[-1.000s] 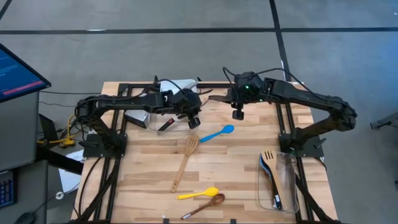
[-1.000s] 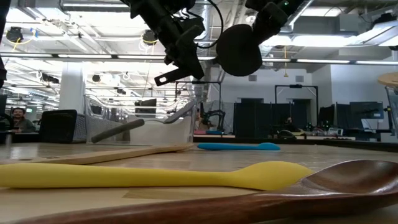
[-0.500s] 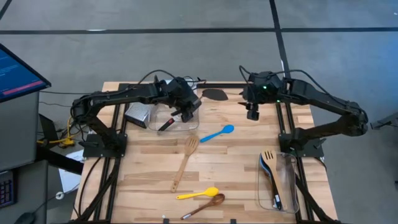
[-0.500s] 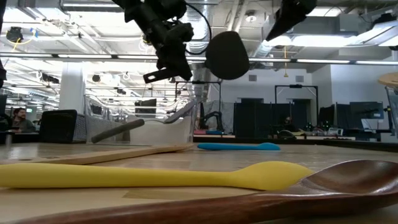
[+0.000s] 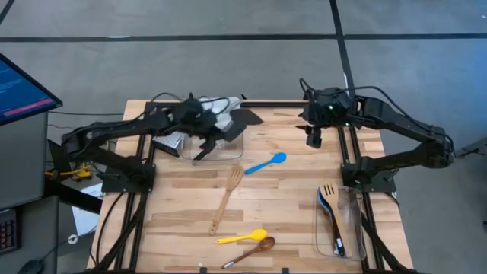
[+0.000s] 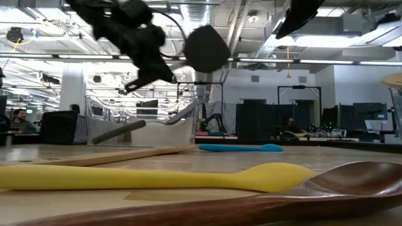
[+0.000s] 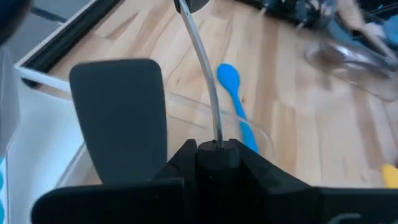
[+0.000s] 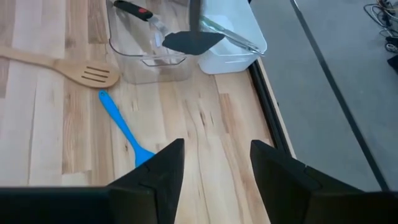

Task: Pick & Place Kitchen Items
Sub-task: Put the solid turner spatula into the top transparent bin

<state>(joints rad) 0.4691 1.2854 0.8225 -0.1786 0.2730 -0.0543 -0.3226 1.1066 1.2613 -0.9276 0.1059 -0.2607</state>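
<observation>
From above, your left gripper point(image 5: 207, 131) grips the black spatula point(image 5: 242, 117) over the clear tub point(image 5: 228, 149); next, lower it inside. In the right wrist view, your right gripper point(image 8: 211, 168) stands released, empty, above bare table.

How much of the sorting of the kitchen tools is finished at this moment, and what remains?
Done: several utensils lie in the right tub, and one red-marked tool in the left tub. In hand: the left claw holds a black spatula above that tub; the right claw is open and empty. Left on the table: blue spoon, slotted turner, yellow spoon, dark wooden spoon.
</observation>
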